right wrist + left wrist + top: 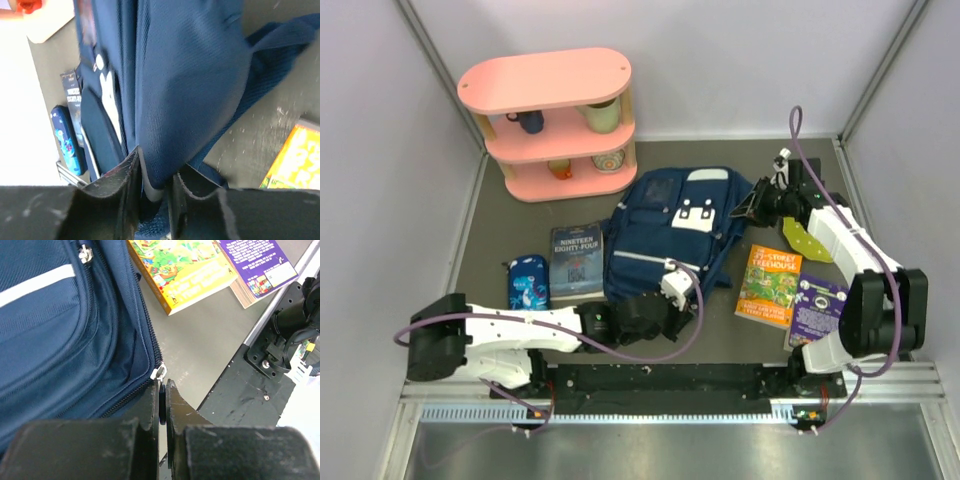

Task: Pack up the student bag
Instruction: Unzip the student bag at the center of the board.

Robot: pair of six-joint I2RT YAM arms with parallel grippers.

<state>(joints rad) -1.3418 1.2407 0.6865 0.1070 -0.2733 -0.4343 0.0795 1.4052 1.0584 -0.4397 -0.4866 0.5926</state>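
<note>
— At the near edge of the student bag (665, 225), what was the left gripper (162, 386) doing?

— Its jaws were pressed together on a thin dark pull tab (162, 404), right beneath the silver zipper slider (159, 372) at the bag's lower corner. The zip ran up the bag's side from there.

— And the right gripper (152, 170)?

— It was at the bag's far right corner, pinching a fold of the navy fabric between its fingers (125, 175). A pale edge showed inside the pinch. A strap (280, 45) hung off beside that fold.

— Where was the bag itself?

— It lay flat on the grey table (510, 225), about in the middle. Its front pockets and white patches faced up, and its top end pointed away from the arms.

— What lay around it?

— Just beside the bag's left side was a dark book (576, 260) titled Nineteen Eighty-Four. I couldn't tell whether the two touched. Further left of the bag lay a bright-blue pencil case (528, 283). Off the bag's right side, apart from it, lay an orange book (770, 285), and a purple book (817, 310) sat just past that, further from the bag.

— And behind the bag?

— A pink shelf (552, 120) stood beyond the bag's far left corner, with cups on its tiers.
</note>
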